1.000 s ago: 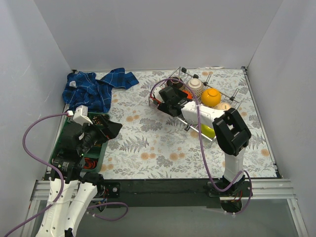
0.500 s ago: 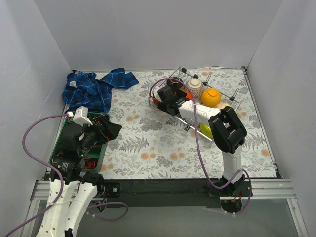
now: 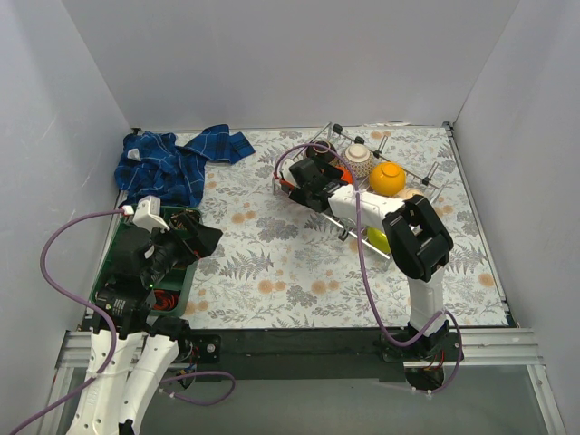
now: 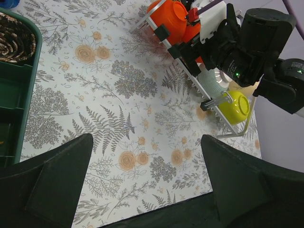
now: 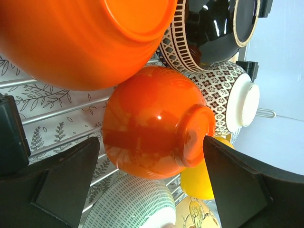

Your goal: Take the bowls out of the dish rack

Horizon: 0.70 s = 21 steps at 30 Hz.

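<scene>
Two orange bowls fill the right wrist view. One bowl (image 5: 142, 128) lies on its side squarely between the wide-open fingers of the right gripper (image 5: 151, 142), its foot toward the right finger. Whether either finger touches it I cannot tell. The second orange bowl (image 5: 80, 38) sits just beyond the fingertips, against the first. Past the right finger stand the dark bowl (image 5: 213, 28) and the patterned bowl (image 5: 223, 90), with the yellow bowl (image 5: 199, 183) nearer that finger. All rest in the rack (image 4: 141, 21). The left gripper (image 4: 147, 138) also has its jaws spread wide, with only the floral cloth (image 4: 118, 95) between them. The rack lies well ahead toward its right finger, the lime bowl (image 4: 237, 107) at its near end. The green tray (image 4: 21, 95) is outside its left finger.
</scene>
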Each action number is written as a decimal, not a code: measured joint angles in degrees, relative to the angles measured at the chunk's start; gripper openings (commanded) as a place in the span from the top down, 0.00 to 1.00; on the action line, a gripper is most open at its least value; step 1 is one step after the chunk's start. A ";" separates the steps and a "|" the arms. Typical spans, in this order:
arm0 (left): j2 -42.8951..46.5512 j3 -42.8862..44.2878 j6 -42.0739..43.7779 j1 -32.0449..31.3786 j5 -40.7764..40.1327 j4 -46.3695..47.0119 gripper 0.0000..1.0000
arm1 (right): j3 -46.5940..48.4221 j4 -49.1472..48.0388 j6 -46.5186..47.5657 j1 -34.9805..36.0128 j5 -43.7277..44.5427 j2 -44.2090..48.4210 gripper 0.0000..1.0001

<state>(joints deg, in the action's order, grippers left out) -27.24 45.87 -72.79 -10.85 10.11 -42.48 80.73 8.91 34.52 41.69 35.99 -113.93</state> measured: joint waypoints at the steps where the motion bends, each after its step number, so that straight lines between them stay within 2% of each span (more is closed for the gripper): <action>1: 0.00 0.02 0.04 0.00 -0.11 0.00 0.02 | 0.00 0.00 0.07 -0.04 -0.17 0.00 0.02; 14: -0.04 0.04 0.42 0.00 -0.66 -0.85 0.02 | -0.81 -1.25 2.19 -1.16 -2.10 -0.22 0.01; 21: -0.37 0.81 0.81 0.00 -0.79 -0.96 0.02 | -1.03 -1.81 2.78 -1.05 -2.27 -0.46 0.13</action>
<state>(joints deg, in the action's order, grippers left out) -27.62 46.68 -71.99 -10.85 9.32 -43.44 79.70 7.09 37.30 40.64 33.71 -114.39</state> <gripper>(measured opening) 0.982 0.922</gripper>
